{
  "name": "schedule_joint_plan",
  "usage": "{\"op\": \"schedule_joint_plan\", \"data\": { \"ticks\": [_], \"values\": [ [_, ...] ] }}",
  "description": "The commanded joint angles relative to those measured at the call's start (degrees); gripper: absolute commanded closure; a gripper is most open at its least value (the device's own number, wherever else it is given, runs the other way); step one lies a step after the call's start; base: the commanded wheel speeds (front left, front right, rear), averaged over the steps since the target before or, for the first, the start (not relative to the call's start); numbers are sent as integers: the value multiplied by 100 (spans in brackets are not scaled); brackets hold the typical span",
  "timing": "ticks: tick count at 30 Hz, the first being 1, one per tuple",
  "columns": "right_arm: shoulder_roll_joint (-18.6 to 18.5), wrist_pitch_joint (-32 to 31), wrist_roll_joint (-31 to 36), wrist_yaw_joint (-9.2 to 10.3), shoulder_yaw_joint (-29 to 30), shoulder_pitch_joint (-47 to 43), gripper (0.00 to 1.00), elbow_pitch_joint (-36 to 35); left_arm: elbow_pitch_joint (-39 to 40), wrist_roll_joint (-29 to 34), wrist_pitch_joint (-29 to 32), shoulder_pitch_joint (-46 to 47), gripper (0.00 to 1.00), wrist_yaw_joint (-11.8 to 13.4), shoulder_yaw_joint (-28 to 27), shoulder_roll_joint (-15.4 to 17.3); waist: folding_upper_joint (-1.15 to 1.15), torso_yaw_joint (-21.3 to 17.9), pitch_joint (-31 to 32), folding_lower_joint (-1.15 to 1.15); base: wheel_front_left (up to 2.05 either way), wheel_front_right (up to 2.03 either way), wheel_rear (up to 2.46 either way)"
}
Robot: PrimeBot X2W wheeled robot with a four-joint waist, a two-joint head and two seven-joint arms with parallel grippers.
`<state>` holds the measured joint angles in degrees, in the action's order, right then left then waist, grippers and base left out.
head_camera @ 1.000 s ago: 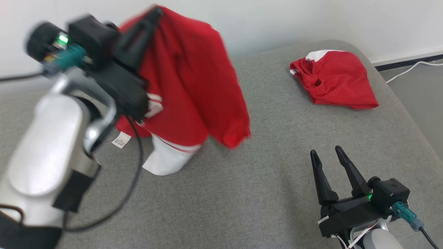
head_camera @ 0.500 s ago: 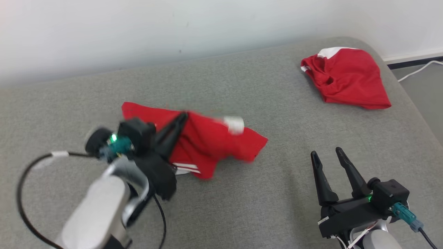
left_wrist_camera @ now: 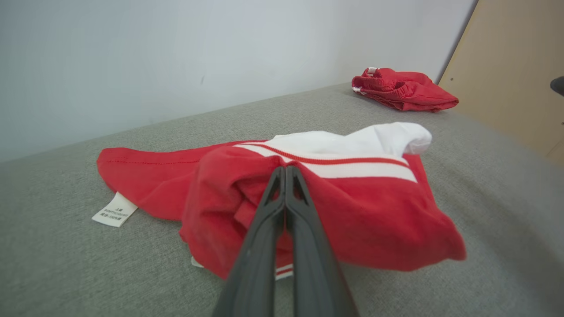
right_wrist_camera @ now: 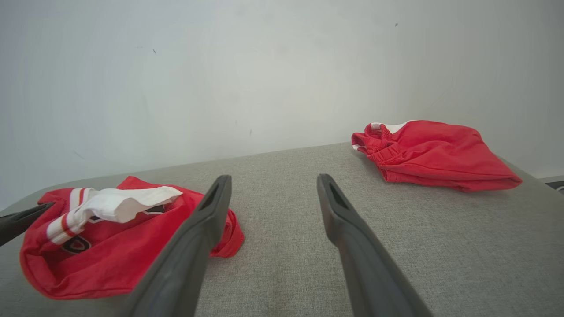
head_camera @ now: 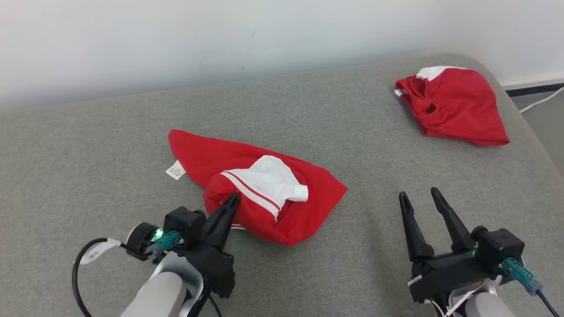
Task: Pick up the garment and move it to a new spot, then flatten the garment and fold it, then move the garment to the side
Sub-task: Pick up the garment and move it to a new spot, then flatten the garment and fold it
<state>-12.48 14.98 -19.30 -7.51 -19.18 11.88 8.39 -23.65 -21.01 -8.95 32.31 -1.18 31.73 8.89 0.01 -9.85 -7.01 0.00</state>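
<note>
Left claw point(head_camera: 232, 200), lower left of frame, is pinched shut on the crumpled red-and-white garment point(head_camera: 304, 202) lying mid-frame on the grey cushion point(head_camera: 352, 264). Right claw point(head_camera: 419, 193), lower right, gapes empty. Flattening, folding and moving aside appear not yet done.

You are looking at a grey fabric-covered cushion point(head_camera: 374, 264) with a rounded far right corner. A crumpled red and white garment point(head_camera: 304, 211) lies on it around the middle, closer to the near edge, with its white care label point(head_camera: 175, 170) flat on the fabric at its left. A second red garment point(head_camera: 458, 112), bundled, lies by the far right corner, well apart.
</note>
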Motion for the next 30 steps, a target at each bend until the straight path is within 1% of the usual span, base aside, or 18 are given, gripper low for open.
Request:
{"op": "schedule_joint_plan", "data": {
  "ticks": [1, 5, 9, 12, 16, 17, 18, 23, 26, 30],
  "values": [
    [-24, 27, 8, 4, 31, -101, 0, -9, -83, 113, -107, -105, 100, 90, -18, 81, -1, 61, 38, 0, 0, 0, 0],
    [-17, 27, 37, 4, 81, -181, 0, -35, -198, 155, -285, -202, 100, 290, -113, 198, -1, 192, 85, 0, 0, 0, 0],
    [1, 27, 47, 4, 86, -204, 0, -36, -129, 67, -390, -318, 100, 450, -310, 346, -1, 276, 136, 0, 0, 0, 0],
    [7, 27, 46, 4, 108, -229, 0, -32, -32, 0, -415, -550, 100, 511, -362, 387, -1, 339, 172, 0, 0, 0, 0],
    [-7, 27, 31, 4, 117, -319, 0, -10, -7, -98, -444, -831, 100, 538, -335, 328, -1, 431, 224, 0, 0, 0, 0],
    [-13, 27, 29, 4, 113, -323, 0, -4, -18, -97, -449, -893, 61, 562, -313, 303, -1, 455, 242, 0, 0, 0, 0],
    [-23, 27, 25, 4, 109, -326, 0, -3, -14, -110, -474, -953, 0, 584, -306, 263, -1, 479, 260, 0, 0, 0, 0],
    [-24, 27, 50, 4, 89, -398, 0, 12, 202, -69, -580, -1243, 0, 741, -363, 174, -1, 582, 376, 0, 0, 0, 0],
    [-25, 27, 61, 4, 73, -416, 0, 15, 471, 63, -611, -1424, 0, 852, -356, 188, -1, 615, 400, 0, 0, 0, 0],
    [-44, 27, 68, 4, 77, -421, 0, 33, 829, 246, -626, -1696, 0, 835, -93, 98, -1, 646, 440, 0, 0, 0, 0]
  ]
}}
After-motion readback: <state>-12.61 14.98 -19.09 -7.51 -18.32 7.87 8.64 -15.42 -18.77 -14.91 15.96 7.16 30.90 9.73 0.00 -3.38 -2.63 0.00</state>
